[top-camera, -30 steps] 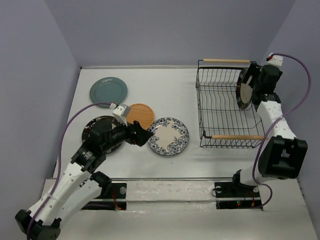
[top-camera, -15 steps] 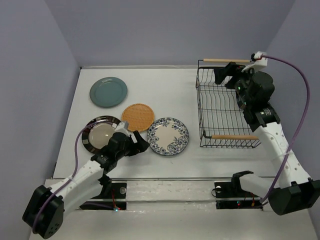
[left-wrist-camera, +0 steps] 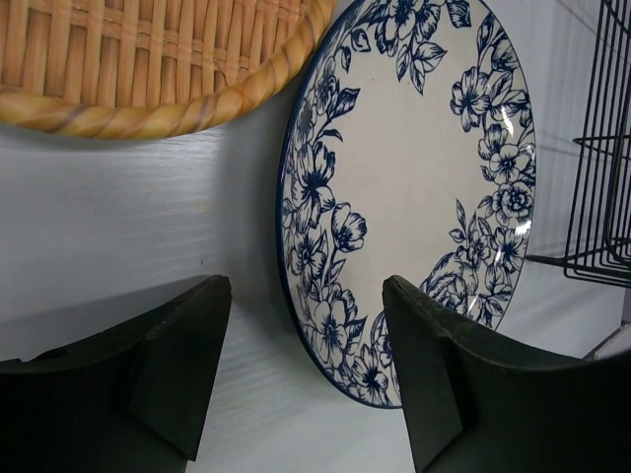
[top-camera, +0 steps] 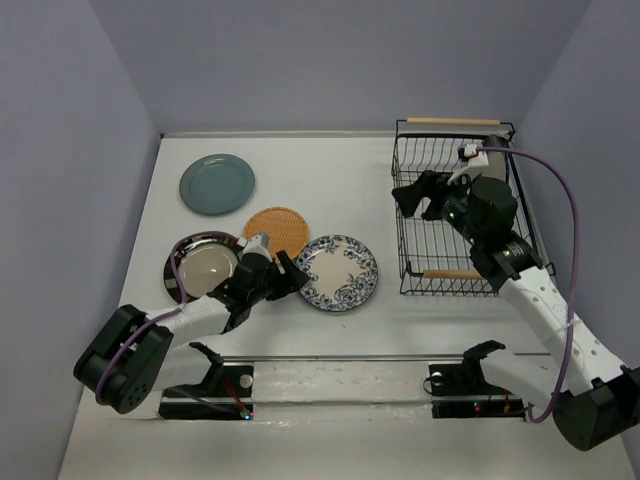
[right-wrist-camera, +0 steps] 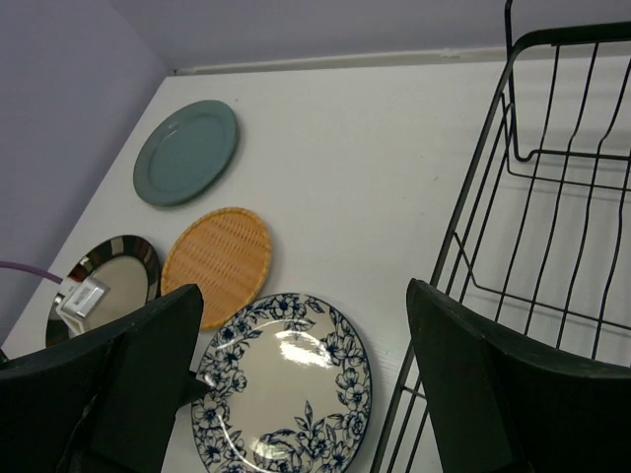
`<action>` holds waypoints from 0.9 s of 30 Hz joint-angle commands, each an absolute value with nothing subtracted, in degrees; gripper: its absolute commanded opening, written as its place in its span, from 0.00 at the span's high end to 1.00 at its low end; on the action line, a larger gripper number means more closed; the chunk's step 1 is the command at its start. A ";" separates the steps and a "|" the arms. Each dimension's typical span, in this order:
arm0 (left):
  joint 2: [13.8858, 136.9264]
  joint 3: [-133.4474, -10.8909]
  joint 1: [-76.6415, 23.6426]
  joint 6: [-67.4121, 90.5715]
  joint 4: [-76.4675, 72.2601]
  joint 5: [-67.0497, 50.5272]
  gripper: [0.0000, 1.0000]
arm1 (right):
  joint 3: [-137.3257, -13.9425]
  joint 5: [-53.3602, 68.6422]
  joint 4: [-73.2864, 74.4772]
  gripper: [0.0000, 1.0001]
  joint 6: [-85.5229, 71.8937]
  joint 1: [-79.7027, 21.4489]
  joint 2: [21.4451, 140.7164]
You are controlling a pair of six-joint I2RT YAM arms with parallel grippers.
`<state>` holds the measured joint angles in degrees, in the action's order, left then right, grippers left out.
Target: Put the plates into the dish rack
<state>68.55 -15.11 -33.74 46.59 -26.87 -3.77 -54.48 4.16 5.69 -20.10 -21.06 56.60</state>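
Four plates lie flat on the table: a teal one (top-camera: pixel 217 184), a woven orange one (top-camera: pixel 277 232), a dark-rimmed one with a cream centre (top-camera: pixel 203 266) and a white one with blue flowers (top-camera: pixel 338 272). My left gripper (top-camera: pixel 290 272) is low at the floral plate's left edge. It is open, and the plate's rim (left-wrist-camera: pixel 414 187) lies between its fingers (left-wrist-camera: pixel 177 365), with the right finger over the plate. My right gripper (top-camera: pixel 412 195) hovers open and empty over the left side of the black wire dish rack (top-camera: pixel 455 215). Its own view looks down on the floral plate (right-wrist-camera: pixel 286 384).
The rack has wooden rod handles at its far (top-camera: pixel 452 122) and near (top-camera: pixel 470 273) ends. The woven plate (left-wrist-camera: pixel 148 59) nearly touches the floral plate on its left. Purple walls enclose the table on three sides. The arm bases stand at the near edge.
My left gripper has dropped and slid right to the floral plate's rim, its jaws narrowing. My right gripper has left the dark plate at the rack's far right and swung left, empty.
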 commanded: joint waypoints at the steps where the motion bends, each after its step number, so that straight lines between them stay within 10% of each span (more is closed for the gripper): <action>1: 71.36 -16.52 -34.10 47.19 -31.98 -2.99 0.29 | -52.83 5.19 2.73 0.11 -20.92 -21.71 55.11; 10: 80.84 -16.52 -34.54 48.08 -39.54 -3.43 0.47 | -51.24 6.59 2.11 0.12 -22.41 -22.24 54.67; 15: 84.20 -15.21 -34.72 49.39 -45.00 -4.13 0.94 | -51.24 7.56 2.90 0.12 -22.94 -22.76 53.96; 27: 61.02 -12.65 -35.16 51.77 -39.13 -5.71 0.94 | -56.94 19.21 9.48 0.09 -19.34 -23.91 55.98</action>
<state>70.78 -11.46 -34.59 51.68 -39.48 -5.21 -51.83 10.22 7.33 -21.98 -22.85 54.89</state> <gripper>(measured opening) 0.107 0.907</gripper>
